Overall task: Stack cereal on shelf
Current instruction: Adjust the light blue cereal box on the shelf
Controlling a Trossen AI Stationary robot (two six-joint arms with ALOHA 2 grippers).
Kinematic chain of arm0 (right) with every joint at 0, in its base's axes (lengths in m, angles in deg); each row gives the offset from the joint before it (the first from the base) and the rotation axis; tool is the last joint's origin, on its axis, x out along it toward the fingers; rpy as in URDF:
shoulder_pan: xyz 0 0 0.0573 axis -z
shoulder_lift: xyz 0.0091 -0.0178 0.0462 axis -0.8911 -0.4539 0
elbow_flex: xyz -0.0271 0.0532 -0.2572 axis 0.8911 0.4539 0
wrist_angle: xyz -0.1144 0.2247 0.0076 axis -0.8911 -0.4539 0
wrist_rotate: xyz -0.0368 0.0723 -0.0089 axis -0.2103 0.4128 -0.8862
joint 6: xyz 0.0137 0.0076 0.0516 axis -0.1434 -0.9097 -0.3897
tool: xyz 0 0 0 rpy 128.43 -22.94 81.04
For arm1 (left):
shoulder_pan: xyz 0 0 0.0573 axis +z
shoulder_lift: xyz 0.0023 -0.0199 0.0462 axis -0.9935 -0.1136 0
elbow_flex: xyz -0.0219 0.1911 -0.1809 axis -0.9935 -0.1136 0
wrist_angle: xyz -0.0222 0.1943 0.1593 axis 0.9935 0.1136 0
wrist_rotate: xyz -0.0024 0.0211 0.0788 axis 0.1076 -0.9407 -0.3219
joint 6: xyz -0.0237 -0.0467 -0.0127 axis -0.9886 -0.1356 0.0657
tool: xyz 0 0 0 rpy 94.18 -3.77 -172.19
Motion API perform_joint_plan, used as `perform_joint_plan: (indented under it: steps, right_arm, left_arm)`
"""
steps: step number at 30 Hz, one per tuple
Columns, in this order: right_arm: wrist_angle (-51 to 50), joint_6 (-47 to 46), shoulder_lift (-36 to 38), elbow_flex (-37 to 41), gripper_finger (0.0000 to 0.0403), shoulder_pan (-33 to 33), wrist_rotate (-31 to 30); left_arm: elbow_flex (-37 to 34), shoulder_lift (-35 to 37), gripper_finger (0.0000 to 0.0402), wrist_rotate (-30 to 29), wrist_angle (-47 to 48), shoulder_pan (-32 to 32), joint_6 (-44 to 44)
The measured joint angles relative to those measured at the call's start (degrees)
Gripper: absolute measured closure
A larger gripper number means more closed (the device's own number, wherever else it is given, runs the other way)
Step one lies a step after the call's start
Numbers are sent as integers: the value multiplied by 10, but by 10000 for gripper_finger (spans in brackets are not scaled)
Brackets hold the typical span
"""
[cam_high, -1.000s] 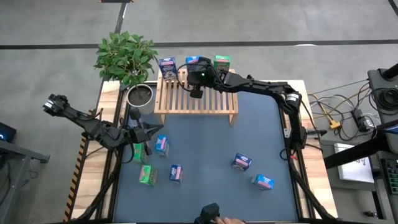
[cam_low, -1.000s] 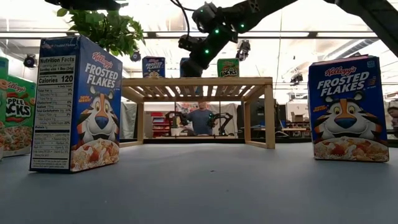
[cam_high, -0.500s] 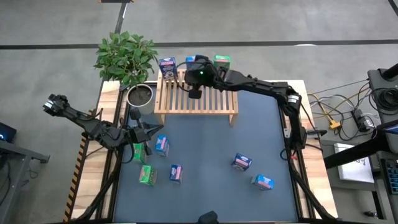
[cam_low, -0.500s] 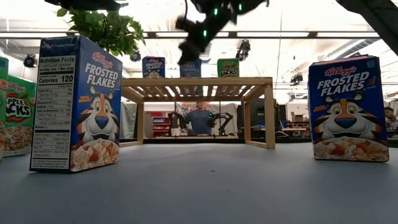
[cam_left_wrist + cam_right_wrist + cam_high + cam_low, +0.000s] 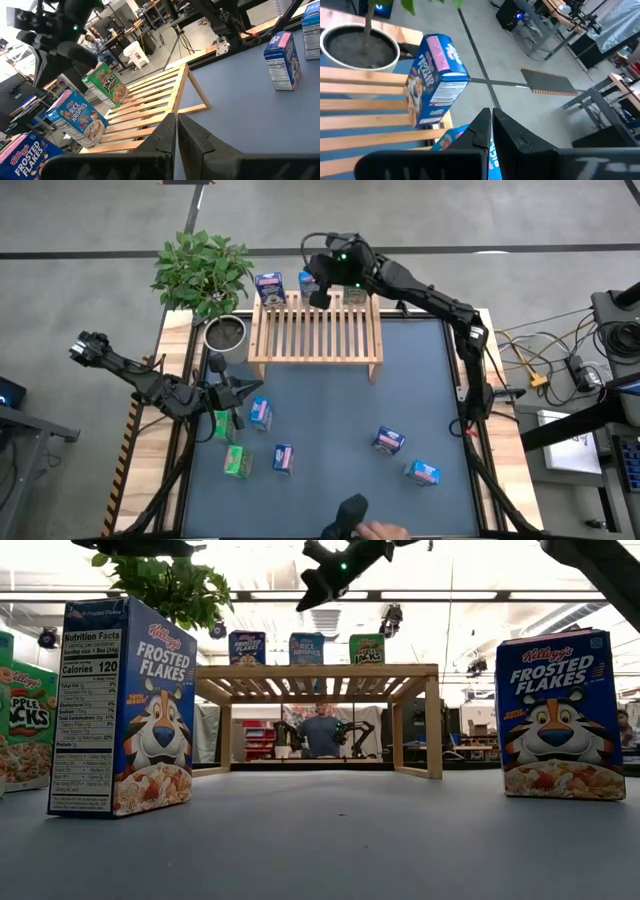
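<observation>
The light wooden shelf (image 5: 315,340) stands at the table's far side. Three cereal boxes stand upright along its far edge: a blue Frosted Flakes (image 5: 268,285), a blue Rice Krispies (image 5: 308,280) and a green Apple Jacks (image 5: 357,280). My right gripper (image 5: 320,292) hangs shut in the air above the Rice Krispies box (image 5: 452,137) and touches nothing; the low view shows it high over the shelf top (image 5: 312,590). My left gripper (image 5: 240,388) waits shut at the table's left side. Several loose boxes lie on the blue mat, among them a green one (image 5: 222,424) and a blue one (image 5: 389,441).
A potted plant (image 5: 203,270) and its pot (image 5: 225,332) stand left of the shelf. A person's hand (image 5: 375,530) shows at the near edge. Two loose boxes stand close to the low camera (image 5: 120,705) (image 5: 555,715). The mat between shelf and loose boxes is bare.
My right gripper has risen from just over the shelf's slats and moved toward the table's far edge, ending high above the boxes. The Rice Krispies box, hidden behind the gripper in the low view a second ago, now shows standing free on the shelf.
</observation>
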Motion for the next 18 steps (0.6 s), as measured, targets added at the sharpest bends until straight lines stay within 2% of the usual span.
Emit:
perform_joint_plan:
  steps: [12,18]
  right_arm:
    - [4,2,-44,2,394,16,-13]
    - [2,-48,-44,2,394,16,-21]
  left_arm:
    - [0,0,402,0,0,0,0]
    - [0,0,402,0,0,0,0]
